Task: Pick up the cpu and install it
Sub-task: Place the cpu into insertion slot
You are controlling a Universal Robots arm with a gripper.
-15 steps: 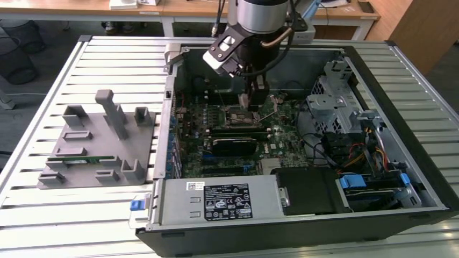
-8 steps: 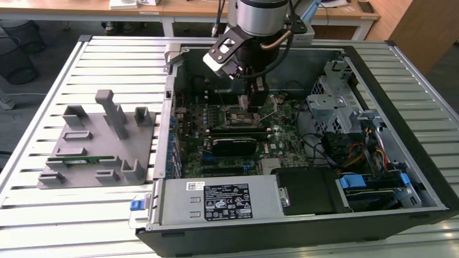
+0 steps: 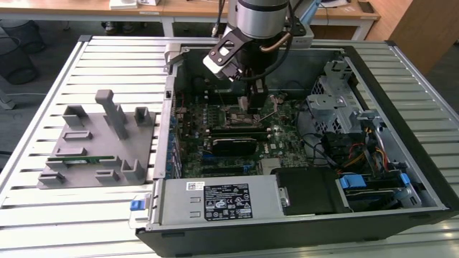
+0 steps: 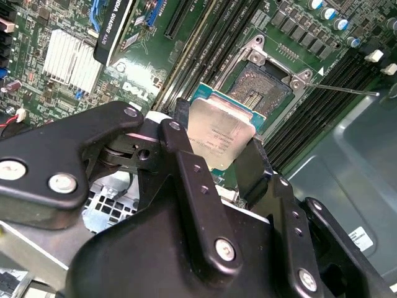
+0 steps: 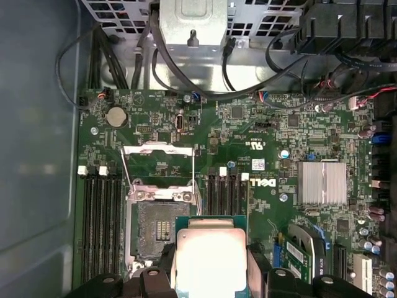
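My gripper (image 4: 217,146) is shut on the cpu (image 4: 218,132), a flat square chip with a silvery top and a green edge, held between two black fingers (image 4: 180,149). In the first wrist view the cpu (image 5: 208,254) hangs beside the open socket (image 5: 161,226), whose metal load frame (image 5: 158,164) is swung up. In the second wrist view the socket (image 4: 263,84) lies just beyond the chip. In the exterior view the gripper (image 3: 252,99) is low inside the open computer case, over the motherboard (image 3: 237,129).
Memory slots (image 5: 102,217) flank the socket. A finned heatsink (image 5: 321,182) and a graphics card (image 4: 115,25) sit on the board. Cables and a drive cage (image 3: 334,102) fill the case's right side in the exterior view. A grey fixture (image 3: 97,142) stands on the table at the exterior view's left.
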